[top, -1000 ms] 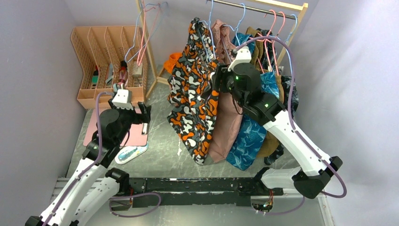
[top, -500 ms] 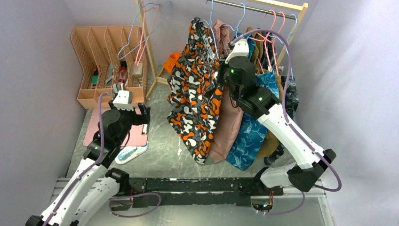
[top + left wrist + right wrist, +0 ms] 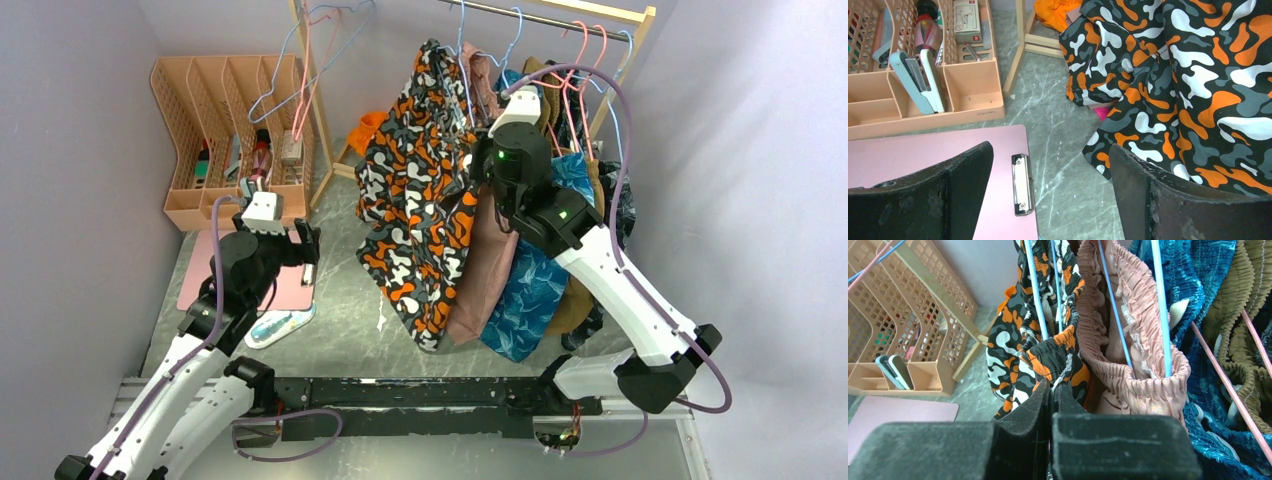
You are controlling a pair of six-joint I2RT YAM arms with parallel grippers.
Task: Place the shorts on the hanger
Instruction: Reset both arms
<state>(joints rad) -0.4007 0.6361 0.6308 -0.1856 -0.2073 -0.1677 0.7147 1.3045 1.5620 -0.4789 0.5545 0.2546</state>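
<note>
The shorts (image 3: 1053, 347) look soft and floppy; grip the gathered waistband, where the right pincer (image 3: 1050, 386) sits pressed together; left pincer (image 3: 1048, 150) spread.

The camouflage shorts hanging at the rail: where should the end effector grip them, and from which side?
Probably the gathered waistband of the shorts, a thick rim beside the light-blue hanger wires. Come from below on the open left side; the pink garment presses against the right.
</note>
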